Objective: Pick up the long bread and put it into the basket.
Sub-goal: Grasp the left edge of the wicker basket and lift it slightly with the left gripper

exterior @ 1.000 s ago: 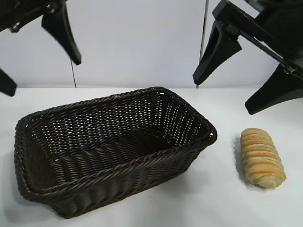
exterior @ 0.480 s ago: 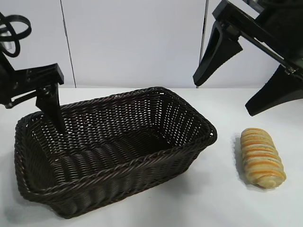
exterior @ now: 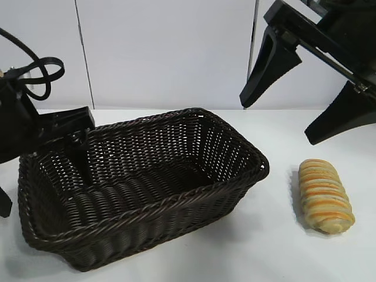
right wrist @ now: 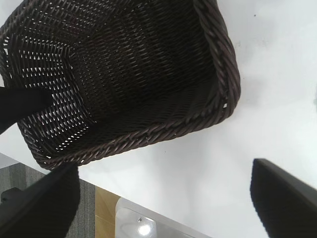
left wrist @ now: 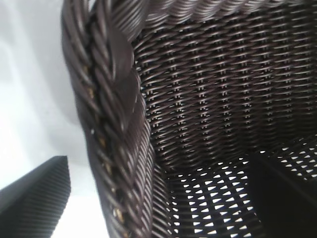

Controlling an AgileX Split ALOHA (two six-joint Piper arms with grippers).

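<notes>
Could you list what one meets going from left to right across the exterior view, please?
Left gripper, open and astride the basket's left rim → basket → long bread, lying on the table → right gripper, open, raised above the bread.

The left gripper (exterior: 41, 170), jaws wide, straddles the basket (exterior: 176, 200) rim with one finger (exterior: 79, 154) inside, while open table (exterior: 282, 252) lies beneath the raised, spread right gripper (exterior: 299, 97) around the bread (exterior: 325, 195).
</notes>
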